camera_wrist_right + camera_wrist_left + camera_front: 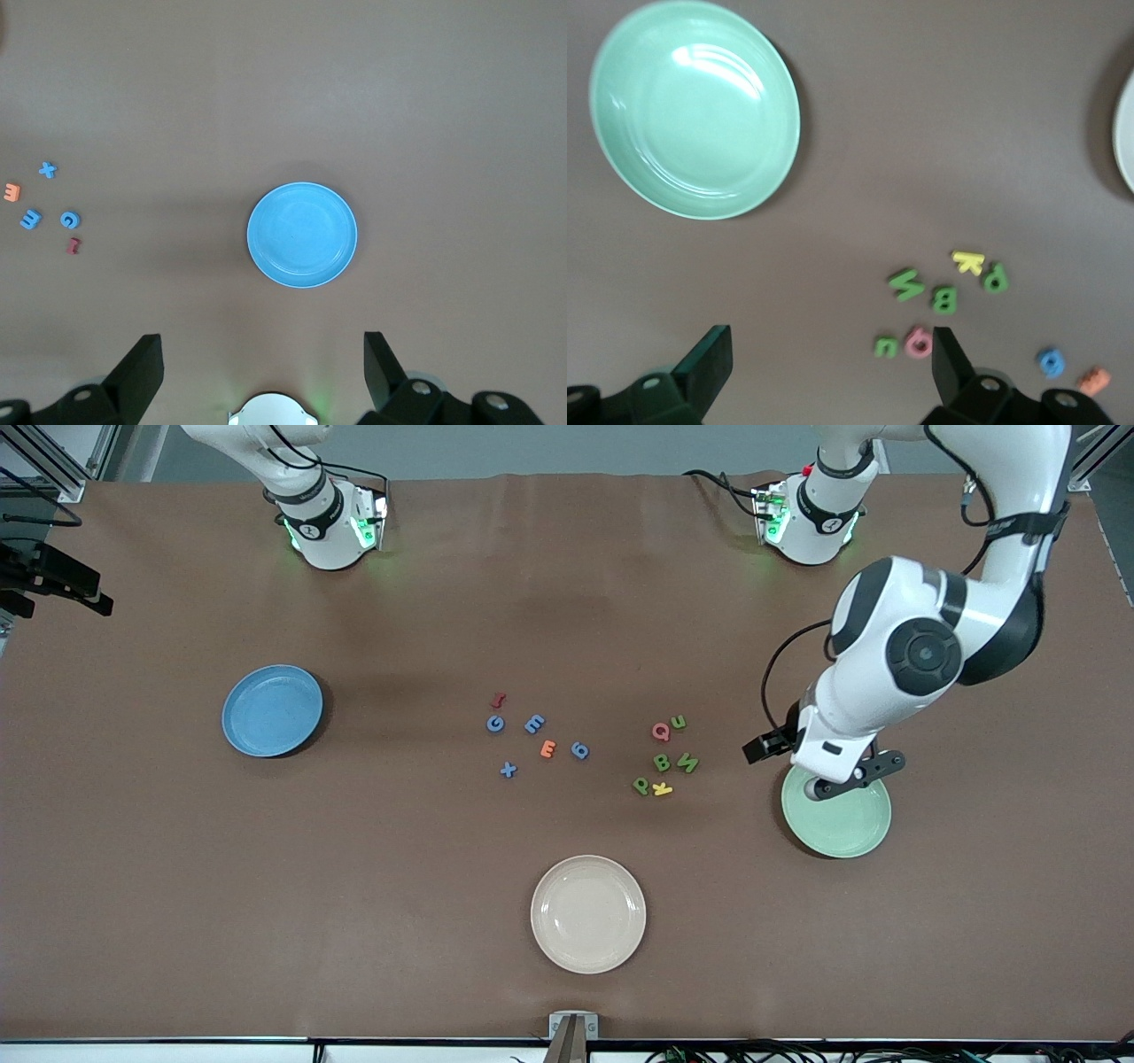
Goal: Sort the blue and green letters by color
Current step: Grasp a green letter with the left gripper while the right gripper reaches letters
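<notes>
Chunky toy letters lie mid-table: blue letters [534, 740] read G, E, 6, X; green letters [666, 756] read u, B, N, P. Glossy round blue plate [272, 710] and green plate [837, 819] sit apart. The left claw [833, 359] hangs released over the green plate; the right claw [263, 365] waits released.

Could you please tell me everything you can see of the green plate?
The green plate is round, pale mint green, glossy and shallow, with a raised rim and faint rings inside. It looks like glazed ceramic or plastic. It sits flat and upright on the brown table toward the left arm's end, with nothing in it. The left gripper hangs open over its edge, not touching it.
</notes>
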### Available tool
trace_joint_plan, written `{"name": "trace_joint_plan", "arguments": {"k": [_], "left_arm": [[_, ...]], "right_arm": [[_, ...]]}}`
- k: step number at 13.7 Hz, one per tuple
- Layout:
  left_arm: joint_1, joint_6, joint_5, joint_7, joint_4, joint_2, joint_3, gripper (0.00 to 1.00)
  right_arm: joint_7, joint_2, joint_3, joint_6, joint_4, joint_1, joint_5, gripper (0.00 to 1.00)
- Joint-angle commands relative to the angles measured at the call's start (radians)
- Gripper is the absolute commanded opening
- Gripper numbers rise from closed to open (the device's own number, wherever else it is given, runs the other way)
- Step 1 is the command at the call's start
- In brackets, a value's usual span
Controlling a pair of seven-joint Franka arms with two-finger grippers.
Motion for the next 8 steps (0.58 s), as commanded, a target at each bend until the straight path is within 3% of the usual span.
{"name": "trace_joint_plan", "arguments": {"k": [1,4,8], "left_arm": [[-0.033,0.113,0.001,-0.14,-0.005,0.08,0.001,0.97],[-0.06,0.236,0.003,-0.237,-0.005,0.156,-0.001,0.84],[-0.117,0.277,0.023,-0.383,-0.056,0.191,0.004,0.82]], "right_arm": [[-0.01,-0.012,0.01,0.0,0.004,-0.014,0.005,1.0],[-0.011,0.062,0.007,0.011,0.029,-0.022,0.0,1.0],[-0.016,0.22,0.008,0.086,0.048,-0.014,0.0,1.0]]}}
